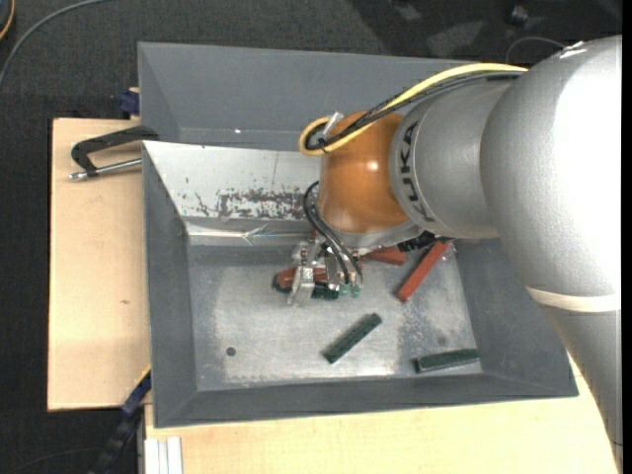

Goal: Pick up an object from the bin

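My gripper (314, 276) reaches down from under the orange cover to the bin floor near the back wall, left of centre. A small brown-red thing (284, 280) lies at its left tip, touching or nearly so. A red stick (419, 271) lies tilted to the right of the gripper, partly under the arm. A dark green bar (352, 338) lies diagonally on the floor just below the gripper.
A second dark green bar (445, 361) lies near the bin's front right corner. A small dark spot (230, 353) sits on the floor at the front left. The arm covers the bin's right back part.
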Tool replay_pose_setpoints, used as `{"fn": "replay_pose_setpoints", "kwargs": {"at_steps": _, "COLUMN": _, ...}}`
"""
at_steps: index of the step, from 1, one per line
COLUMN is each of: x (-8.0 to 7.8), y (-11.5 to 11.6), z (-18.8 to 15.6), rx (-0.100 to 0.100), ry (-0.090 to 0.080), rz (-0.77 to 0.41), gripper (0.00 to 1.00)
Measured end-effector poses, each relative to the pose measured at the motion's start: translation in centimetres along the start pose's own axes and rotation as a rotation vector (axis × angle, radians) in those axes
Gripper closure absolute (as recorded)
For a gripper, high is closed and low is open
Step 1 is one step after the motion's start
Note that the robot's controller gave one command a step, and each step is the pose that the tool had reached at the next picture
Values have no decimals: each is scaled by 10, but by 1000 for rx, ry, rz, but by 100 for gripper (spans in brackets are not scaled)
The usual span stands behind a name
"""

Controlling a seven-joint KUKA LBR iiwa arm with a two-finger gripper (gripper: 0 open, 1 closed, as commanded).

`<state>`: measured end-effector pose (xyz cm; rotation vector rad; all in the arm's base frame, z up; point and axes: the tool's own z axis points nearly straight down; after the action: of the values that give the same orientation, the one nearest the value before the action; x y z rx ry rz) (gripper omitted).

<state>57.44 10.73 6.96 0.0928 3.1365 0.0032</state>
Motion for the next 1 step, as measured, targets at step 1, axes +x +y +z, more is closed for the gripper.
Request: {"fn": "replay_pose_setpoints", "kwargs": {"at_steps": 1, "x": -3, "y": 1, "z": -44, "rx": -1, "ry": -6, "rz": -1, "gripper": 100}}
